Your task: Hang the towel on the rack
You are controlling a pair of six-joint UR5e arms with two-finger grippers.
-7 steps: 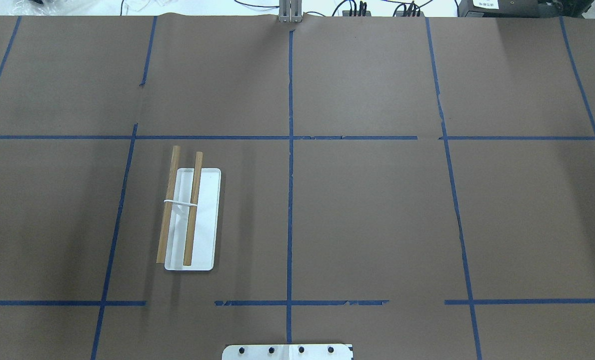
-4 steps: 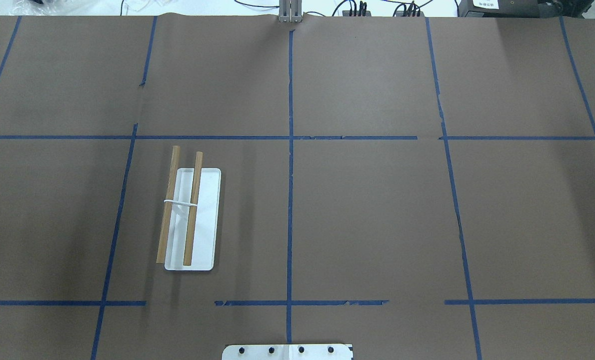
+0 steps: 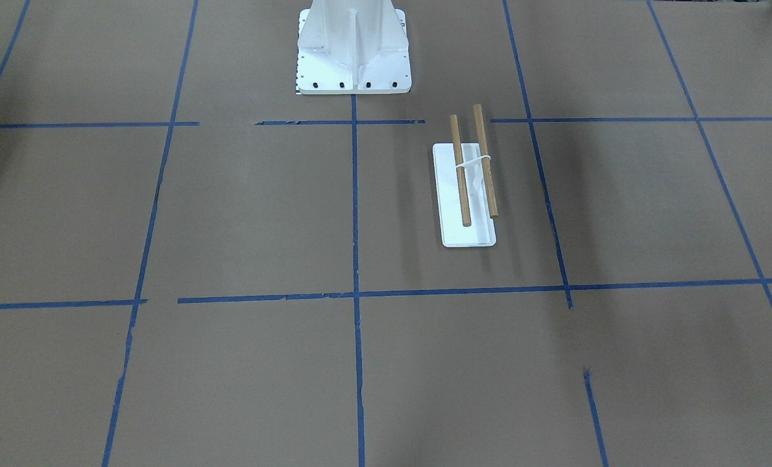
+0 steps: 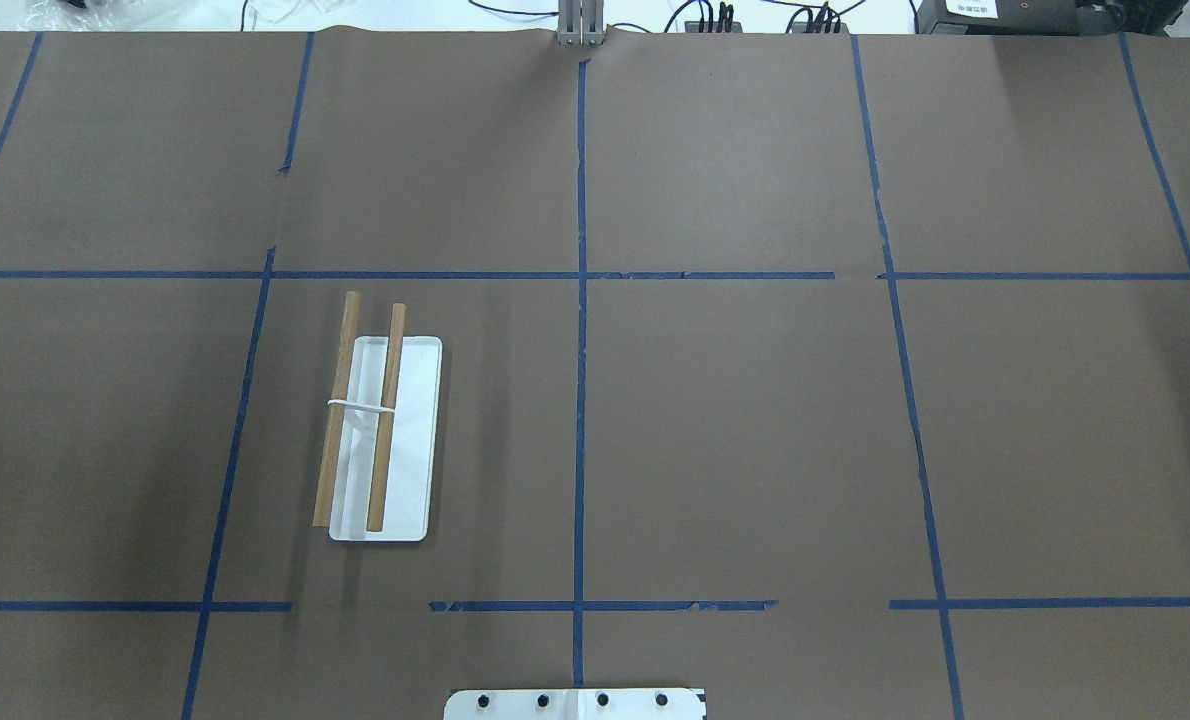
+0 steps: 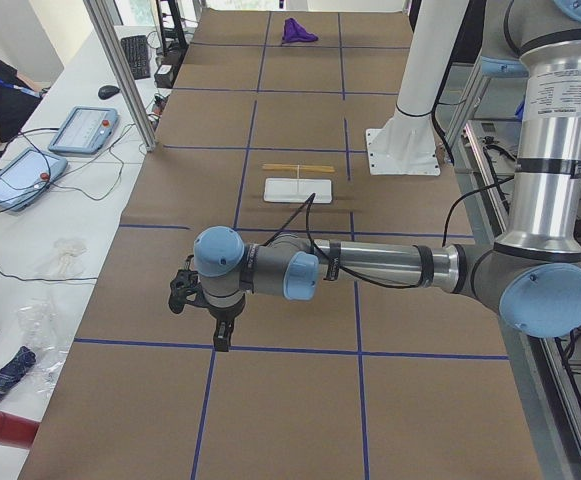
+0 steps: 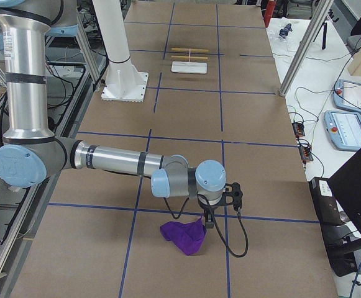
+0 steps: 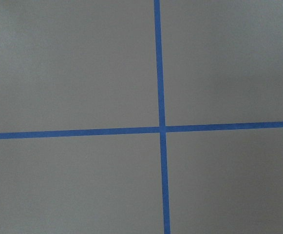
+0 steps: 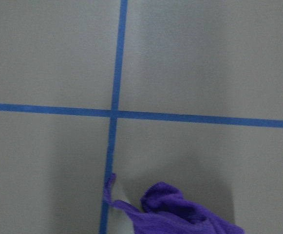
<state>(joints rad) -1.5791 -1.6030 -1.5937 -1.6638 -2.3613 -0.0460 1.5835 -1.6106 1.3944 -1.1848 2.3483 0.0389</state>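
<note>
Rack point(image 4: 410, 440) hasn't budged since a second ago, dowels point(image 4: 387, 470) running 12-to-6, way off from the crumpled towel point(image 6: 181, 237) sitting just at 7 o'clock of the right claw point(image 6: 209, 225) (spread or pinched, can't tell).

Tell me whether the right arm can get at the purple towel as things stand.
Probably yes. The right tool hangs just above the towel, near its edge, and nothing shows between the two. Whether the tool is open cannot be told from the side view.
</note>
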